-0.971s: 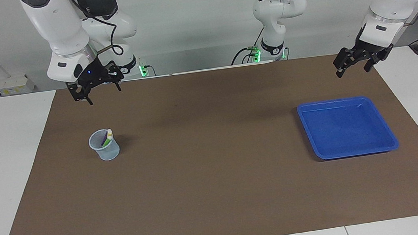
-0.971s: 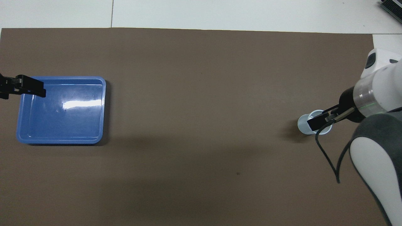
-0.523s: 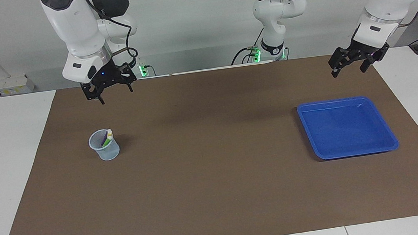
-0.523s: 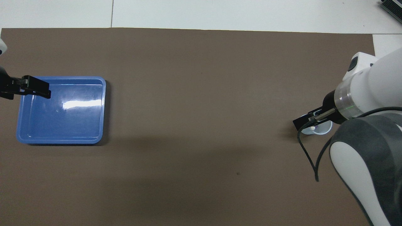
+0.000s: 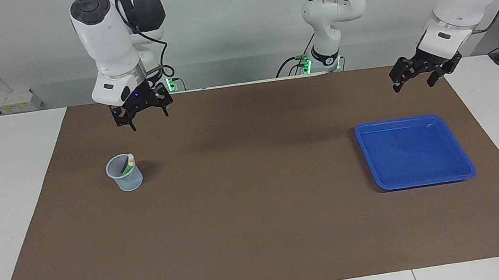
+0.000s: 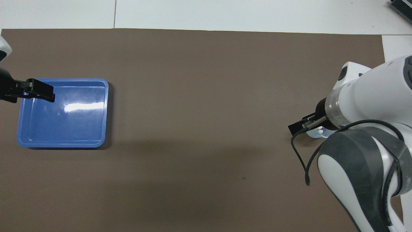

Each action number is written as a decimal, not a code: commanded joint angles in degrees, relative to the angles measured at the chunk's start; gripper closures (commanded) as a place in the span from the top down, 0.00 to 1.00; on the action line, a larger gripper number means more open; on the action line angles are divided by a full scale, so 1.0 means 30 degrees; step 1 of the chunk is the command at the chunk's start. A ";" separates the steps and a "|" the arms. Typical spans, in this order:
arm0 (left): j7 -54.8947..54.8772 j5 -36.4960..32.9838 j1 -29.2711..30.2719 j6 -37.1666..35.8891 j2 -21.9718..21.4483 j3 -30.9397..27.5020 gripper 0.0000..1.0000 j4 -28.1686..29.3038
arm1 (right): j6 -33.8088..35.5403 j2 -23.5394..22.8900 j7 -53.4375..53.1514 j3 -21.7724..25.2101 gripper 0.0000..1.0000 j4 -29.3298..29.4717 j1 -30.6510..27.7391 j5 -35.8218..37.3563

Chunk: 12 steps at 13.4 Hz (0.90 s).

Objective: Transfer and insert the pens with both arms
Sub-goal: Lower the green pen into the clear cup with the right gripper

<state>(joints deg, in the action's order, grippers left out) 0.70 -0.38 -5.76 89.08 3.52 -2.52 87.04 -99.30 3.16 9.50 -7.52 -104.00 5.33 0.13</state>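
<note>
The pens point(image 5: 127, 165) stand together in a pale translucent cup point(image 5: 124, 174) on the brown mat toward the right arm's end; purple and green bodies and a pale cap end show. My right gripper point(image 5: 150, 120) hangs open and empty in the air over the mat, between the cup and the robots. In the overhead view the right gripper point(image 6: 295, 128) and wrist cover most of the cup point(image 6: 318, 134). My left gripper point(image 5: 413, 86) is open and empty, up in the air over the mat beside the blue tray point(image 5: 466, 165); it also shows in the overhead view point(image 6: 48, 95).
The blue tray point(image 6: 61, 143) has nothing in it and lies toward the left arm's end. A brown mat point(image 5: 261, 233) covers most of the white table. The right arm's black cable point(image 6: 301, 161) hangs below its wrist.
The right gripper has moved away from above the cup toward the table's middle and dropped slightly. The left gripper has shifted a little toward the middle. The cup and tray have not moved.
</note>
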 commanded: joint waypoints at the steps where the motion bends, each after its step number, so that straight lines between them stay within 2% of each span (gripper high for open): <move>1: -0.0205 -0.0137 -0.0191 -0.0278 -0.0061 -0.0156 1.00 -0.0038 | -0.0153 0.0355 0.0087 0.0251 1.00 -0.0080 -0.0340 -0.0393; 9: -0.0205 -0.0108 -0.0161 -0.0249 -0.0061 -0.0185 1.00 -0.0067 | -0.0006 0.0003 -0.0031 0.0779 1.00 0.0448 -0.0837 -0.0422; 12: -0.0205 0.0038 -0.0161 -0.0278 -0.0061 -0.0185 1.00 -0.0038 | 0.1074 -0.0755 -0.0031 0.0896 1.00 0.2229 -0.0868 -0.0335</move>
<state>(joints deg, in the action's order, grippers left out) 0.70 -0.35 -5.75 89.08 3.52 -2.54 87.04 -98.89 3.10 9.50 -4.79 -102.15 3.45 0.13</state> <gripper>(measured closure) 0.000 0.000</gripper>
